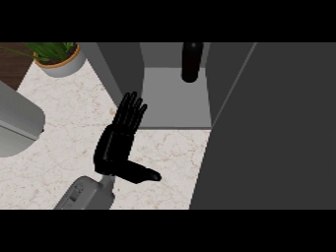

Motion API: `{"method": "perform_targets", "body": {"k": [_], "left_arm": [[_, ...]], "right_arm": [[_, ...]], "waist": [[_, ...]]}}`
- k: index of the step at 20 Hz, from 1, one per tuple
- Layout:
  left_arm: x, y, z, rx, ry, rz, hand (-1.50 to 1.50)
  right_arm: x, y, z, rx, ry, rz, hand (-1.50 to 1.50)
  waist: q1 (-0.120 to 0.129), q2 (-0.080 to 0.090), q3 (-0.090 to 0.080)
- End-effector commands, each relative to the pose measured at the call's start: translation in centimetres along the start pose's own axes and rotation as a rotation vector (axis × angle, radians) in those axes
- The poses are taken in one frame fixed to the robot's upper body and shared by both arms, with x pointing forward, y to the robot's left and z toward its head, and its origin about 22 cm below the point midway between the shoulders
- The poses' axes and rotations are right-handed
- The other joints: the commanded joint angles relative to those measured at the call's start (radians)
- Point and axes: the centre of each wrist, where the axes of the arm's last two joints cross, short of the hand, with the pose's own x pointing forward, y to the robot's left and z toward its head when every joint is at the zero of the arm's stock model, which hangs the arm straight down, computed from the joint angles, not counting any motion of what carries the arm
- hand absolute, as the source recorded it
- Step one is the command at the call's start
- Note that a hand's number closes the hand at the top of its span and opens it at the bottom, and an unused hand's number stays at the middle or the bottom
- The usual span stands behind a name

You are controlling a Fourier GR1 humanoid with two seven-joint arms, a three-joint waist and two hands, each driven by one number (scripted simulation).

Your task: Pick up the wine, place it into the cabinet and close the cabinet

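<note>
Currently, check these points before you move:
Wine: the wine bottle [190, 61] stands upright inside the cabinet [174, 101], at the back of its grey floor.
Left hand: your left hand [117, 142] hovers over the counter [68, 123] with fingers straight and thumb spread, holding nothing; its fingertips lie at the cabinet's front left edge.
Door: the dark cabinet door [280, 128] covers the counter's right side.
Open room: bare counter lies left of the hand.
Back left corner: potted plant [57, 56].
Left edge: grey appliance [3, 123].
</note>
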Motion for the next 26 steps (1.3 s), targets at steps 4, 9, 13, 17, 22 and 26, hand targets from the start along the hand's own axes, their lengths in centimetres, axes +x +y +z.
{"method": "perform_targets", "body": {"k": [4, 9, 13, 17, 22, 26], "left_arm": [[3.1, 3.1, 3.2, 0.024, -0.030, -0.019, -1.50], [4.1, 5.3, 4.4, 0.032, -0.070, -0.055, -1.50], [5.9, 8.3, 5.7, 0.068, -0.109, -0.092, -1.50], [8.7, 10.1, 5.8, 0.053, -0.117, -0.130, -1.50], [9.2, 12.3, 7.7, 0.092, -0.134, -0.119, -1.50], [11.1, 12.8, 9.1, 0.100, -0.119, -0.131, -1.50]], "right_arm": [[5.7, -0.3, 1.1, 0.132, -0.042, -0.102, -1.50], [4.3, 0.5, 1.2, 0.374, 0.027, -0.128, -1.50], [4.2, 1.0, 1.4, 0.478, -0.007, -0.147, 1.50], [5.5, 1.0, 1.7, 0.491, -0.020, -0.159, 1.50], [5.8, 1.5, 1.2, 0.499, -0.058, -0.161, 1.50], [5.3, 2.4, 1.4, 0.496, -0.068, -0.168, 1.50]], "waist": [[-0.003, 0.003, 0.000], [0.003, 0.003, 0.000], [0.000, 0.005, 0.000], [-0.002, 0.005, -0.001], [0.002, 0.007, -0.002], [0.005, 0.002, -0.002]]}}
